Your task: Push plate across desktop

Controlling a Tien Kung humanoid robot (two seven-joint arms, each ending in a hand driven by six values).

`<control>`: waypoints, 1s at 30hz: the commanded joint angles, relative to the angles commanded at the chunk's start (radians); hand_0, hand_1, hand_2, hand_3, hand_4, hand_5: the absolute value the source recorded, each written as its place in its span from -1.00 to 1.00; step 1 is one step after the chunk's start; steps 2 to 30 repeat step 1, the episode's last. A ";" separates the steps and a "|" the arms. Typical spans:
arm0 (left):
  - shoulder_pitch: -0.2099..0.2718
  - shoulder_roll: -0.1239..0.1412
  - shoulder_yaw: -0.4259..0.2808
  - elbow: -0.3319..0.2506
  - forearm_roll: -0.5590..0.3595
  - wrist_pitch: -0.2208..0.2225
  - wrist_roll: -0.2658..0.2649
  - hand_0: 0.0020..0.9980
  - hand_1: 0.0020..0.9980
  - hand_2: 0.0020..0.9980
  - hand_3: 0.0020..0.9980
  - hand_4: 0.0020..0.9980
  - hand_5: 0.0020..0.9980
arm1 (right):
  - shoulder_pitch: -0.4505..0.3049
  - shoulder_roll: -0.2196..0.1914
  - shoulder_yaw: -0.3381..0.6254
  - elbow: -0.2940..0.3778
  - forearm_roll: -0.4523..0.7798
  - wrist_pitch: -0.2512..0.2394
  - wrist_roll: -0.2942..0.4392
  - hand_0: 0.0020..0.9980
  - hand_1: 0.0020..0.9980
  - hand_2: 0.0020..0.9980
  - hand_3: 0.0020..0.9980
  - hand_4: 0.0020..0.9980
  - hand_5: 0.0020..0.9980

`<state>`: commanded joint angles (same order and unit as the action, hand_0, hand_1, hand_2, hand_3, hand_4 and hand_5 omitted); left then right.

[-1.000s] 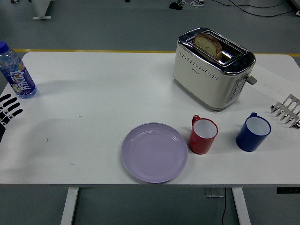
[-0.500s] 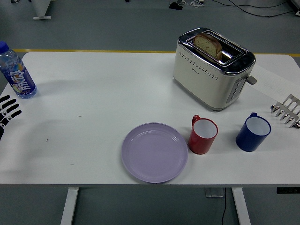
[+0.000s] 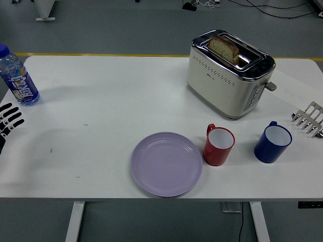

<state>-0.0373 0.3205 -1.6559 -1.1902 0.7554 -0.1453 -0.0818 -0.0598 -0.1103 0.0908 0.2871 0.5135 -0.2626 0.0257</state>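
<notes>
Fingers (image 3: 12,115) of the left hand (image 3: 7,122) are spread and hold nothing, at the table's (image 3: 101,101) left edge, well apart from the plate (image 3: 166,164). The right hand's fingers are out of view; I cannot tell their state. The plate lies flat near the front edge, just left of a red mug (image 3: 218,145). A blue mug (image 3: 272,142), toaster (image 3: 229,73) with bread (image 3: 224,49), and bottle (image 3: 17,78) stand apart.

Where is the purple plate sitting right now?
In the head view, the purple plate lies flat near the table's front edge, about mid-table, with the red mug just off its right rim; I cannot tell whether they touch.
</notes>
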 joint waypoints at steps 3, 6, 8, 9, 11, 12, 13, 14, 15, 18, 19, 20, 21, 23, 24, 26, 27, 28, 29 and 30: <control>-0.001 0.000 0.000 0.000 0.000 0.000 0.000 0.34 0.46 0.40 0.30 0.17 1.00 | 0.000 0.001 0.002 0.000 -0.002 0.000 -0.001 0.14 0.13 0.37 0.20 -0.31 -0.21; -0.001 0.000 0.000 0.000 0.000 0.000 0.000 0.34 0.46 0.40 0.30 0.17 1.00 | 0.000 0.001 0.002 0.000 -0.002 0.000 -0.001 0.14 0.13 0.37 0.20 -0.31 -0.21; -0.001 0.000 0.000 0.000 0.000 0.000 0.000 0.34 0.46 0.40 0.30 0.17 1.00 | 0.000 0.001 0.002 0.000 -0.002 0.000 -0.001 0.14 0.13 0.37 0.20 -0.31 -0.21; -0.001 0.000 0.000 0.000 0.000 0.000 0.000 0.34 0.46 0.40 0.30 0.17 1.00 | 0.000 0.001 0.002 0.000 -0.002 0.000 -0.001 0.14 0.13 0.37 0.20 -0.31 -0.21; -0.001 0.000 0.000 0.000 0.000 0.000 0.000 0.34 0.46 0.40 0.30 0.17 1.00 | 0.000 0.001 0.002 0.000 -0.002 0.000 -0.001 0.14 0.13 0.37 0.20 -0.31 -0.21; -0.001 0.000 0.000 0.000 0.000 0.000 0.000 0.34 0.46 0.40 0.30 0.17 1.00 | 0.000 0.001 0.002 0.000 -0.002 0.000 -0.001 0.14 0.13 0.37 0.20 -0.31 -0.21; -0.001 0.000 0.000 0.000 0.000 0.000 0.000 0.34 0.46 0.40 0.30 0.17 1.00 | 0.000 0.001 0.002 0.000 -0.002 0.000 -0.001 0.14 0.13 0.37 0.20 -0.31 -0.21; -0.001 0.000 0.000 0.000 0.000 0.000 0.000 0.34 0.46 0.40 0.30 0.17 1.00 | 0.000 0.001 0.002 0.000 -0.002 0.000 -0.001 0.14 0.13 0.37 0.20 -0.31 -0.21; -0.001 0.000 0.000 0.000 0.000 0.000 0.000 0.34 0.46 0.40 0.30 0.17 1.00 | 0.000 0.001 0.002 0.000 -0.002 0.000 -0.001 0.14 0.13 0.37 0.20 -0.31 -0.21; -0.001 0.000 0.000 0.000 0.000 0.000 0.000 0.34 0.46 0.40 0.30 0.17 1.00 | 0.000 0.001 0.002 0.000 -0.002 0.000 -0.001 0.14 0.13 0.37 0.20 -0.31 -0.21; -0.001 0.000 0.000 0.000 0.000 0.000 0.000 0.34 0.46 0.40 0.30 0.17 1.00 | 0.000 0.001 0.002 0.000 -0.002 0.000 -0.001 0.14 0.13 0.37 0.20 -0.31 -0.21; -0.001 0.000 0.000 0.000 0.000 0.000 0.000 0.34 0.46 0.40 0.30 0.17 1.00 | 0.000 0.001 0.002 0.000 -0.002 0.000 -0.001 0.14 0.13 0.37 0.20 -0.31 -0.21; -0.001 0.000 0.000 0.000 0.000 0.000 0.000 0.34 0.46 0.40 0.30 0.17 1.00 | 0.000 0.001 0.002 0.000 -0.002 0.000 -0.001 0.14 0.13 0.37 0.20 -0.31 -0.21; -0.001 0.000 0.000 0.000 0.000 0.000 0.000 0.34 0.46 0.40 0.30 0.17 1.00 | 0.000 0.001 0.002 0.000 -0.002 0.000 -0.001 0.14 0.13 0.37 0.20 -0.31 -0.21; -0.001 0.000 0.000 0.000 0.000 0.000 0.000 0.34 0.46 0.40 0.30 0.17 1.00 | 0.000 0.001 0.002 0.000 -0.002 0.000 -0.001 0.14 0.13 0.37 0.20 -0.31 -0.21; -0.001 0.000 0.000 0.000 0.000 0.000 0.000 0.34 0.46 0.40 0.30 0.17 1.00 | 0.000 0.001 0.002 0.000 -0.002 0.000 -0.001 0.14 0.13 0.37 0.20 -0.31 -0.21; -0.001 0.000 0.000 0.000 0.000 0.000 0.000 0.34 0.46 0.40 0.30 0.17 1.00 | 0.000 0.001 0.002 0.000 -0.002 0.000 -0.001 0.14 0.13 0.37 0.20 -0.31 -0.21; -0.001 0.000 0.000 0.000 0.000 0.000 0.000 0.34 0.46 0.40 0.30 0.17 1.00 | 0.000 0.001 0.002 0.000 -0.002 0.000 -0.001 0.14 0.13 0.37 0.20 -0.31 -0.21; -0.001 0.000 0.000 0.000 0.000 0.000 0.000 0.34 0.46 0.40 0.30 0.17 1.00 | 0.000 0.001 0.002 0.000 -0.002 0.000 -0.001 0.14 0.13 0.37 0.20 -0.31 -0.21; -0.001 0.000 0.000 0.000 0.000 0.000 0.000 0.34 0.46 0.40 0.30 0.17 1.00 | 0.000 0.001 0.002 0.000 -0.002 0.000 -0.001 0.14 0.13 0.37 0.20 -0.31 -0.21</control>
